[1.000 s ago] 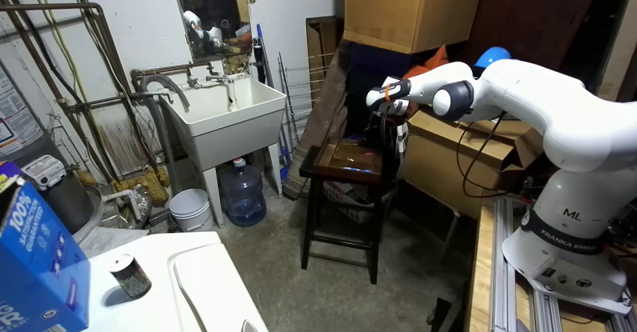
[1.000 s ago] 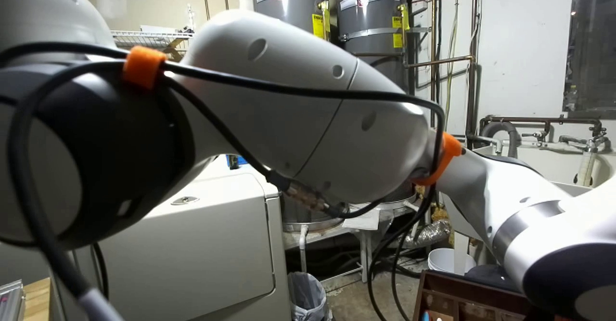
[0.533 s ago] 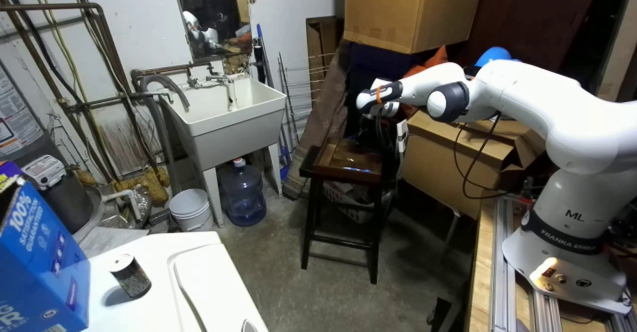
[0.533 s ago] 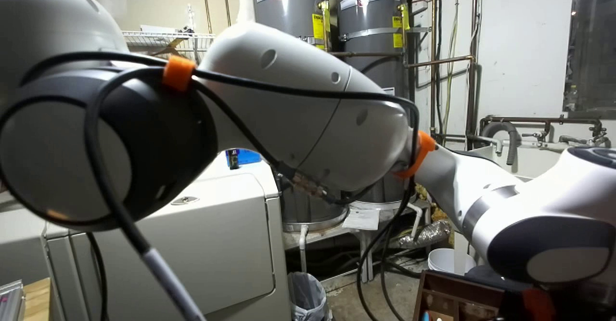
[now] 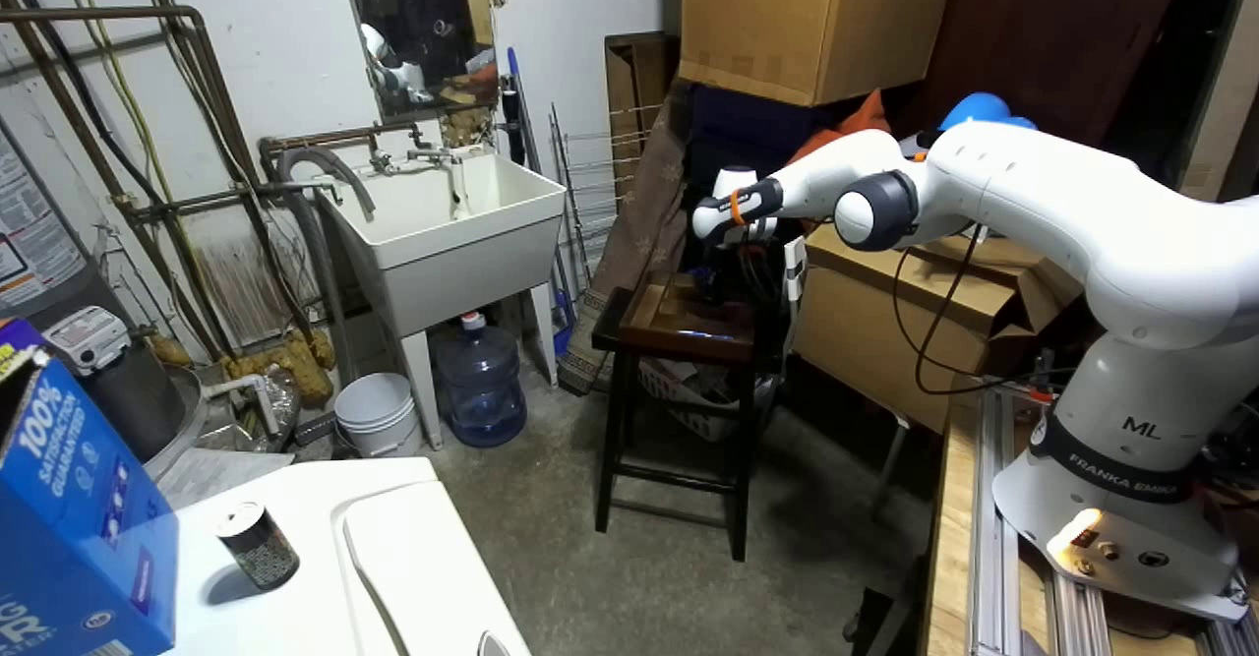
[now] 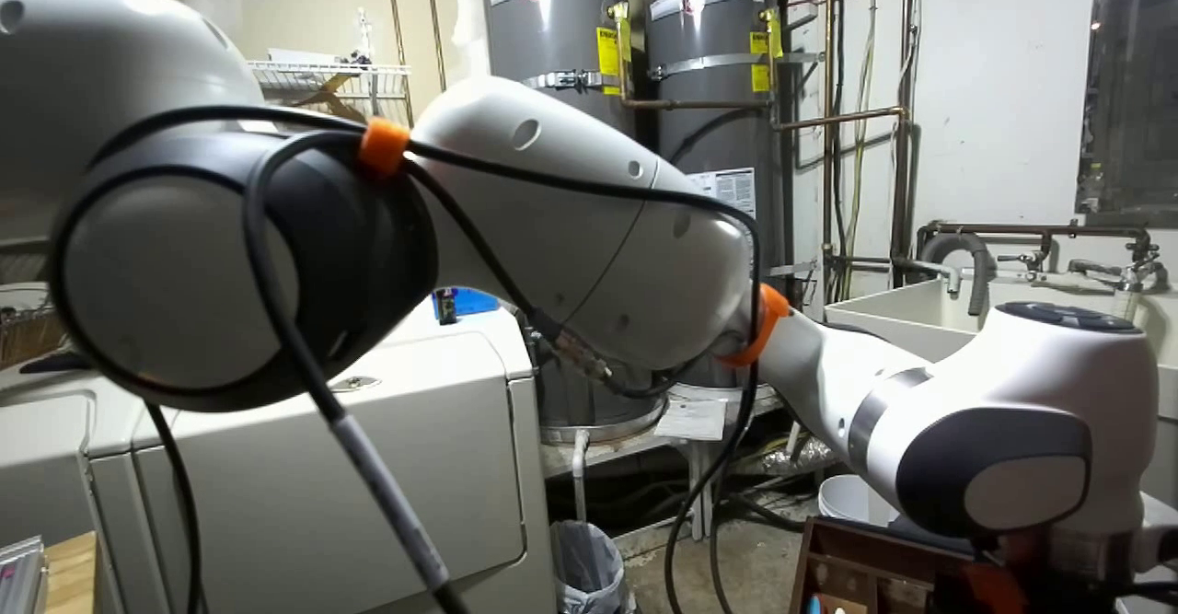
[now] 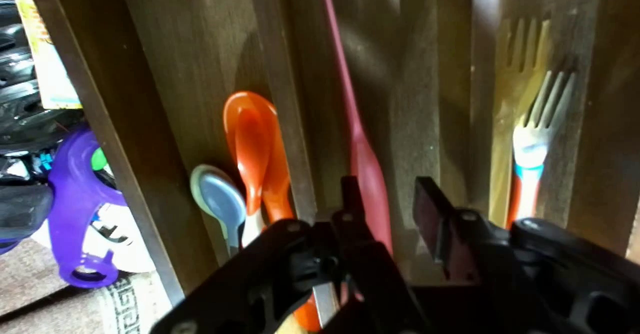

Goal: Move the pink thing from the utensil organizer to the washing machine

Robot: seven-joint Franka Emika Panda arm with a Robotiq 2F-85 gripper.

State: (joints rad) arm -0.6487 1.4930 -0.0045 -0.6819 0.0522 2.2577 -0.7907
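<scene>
In the wrist view, the pink utensil (image 7: 369, 174) is seen lying in a long compartment of the utensil organizer (image 7: 195, 73), its thin handle pointed to the far side and its near end widened into a smooth paddle. The gripper (image 7: 388, 194) is set over the paddle with its fingers parted; the paddle is partly covered by the left finger, and whether it is touched cannot be told. In the compartment to the left, glossy orange spoons (image 7: 252, 148) and a grey spoon (image 7: 222, 199) are gathered. To the right, beyond a straight divider, a metal fork (image 7: 531, 141) is laid just beside a wood-coloured fork (image 7: 520, 76). Outside the left wall, a purple plastic object (image 7: 72, 209) with a looped end is seen.

The brown, shiny utensil organizer is borne by a black stool (image 5: 610, 327). To the near left, the washing machine (image 5: 315, 489), white and flat-topped with a rounded lid panel, is separated from the stool by grey floor (image 5: 531, 499). Its top is partly taken up by a patterned can (image 5: 260, 548) and a blue box (image 5: 79, 538). In an exterior view, the washing machine is partly blocked by the white arm (image 6: 552, 209) and its cable (image 6: 391, 503).
</scene>
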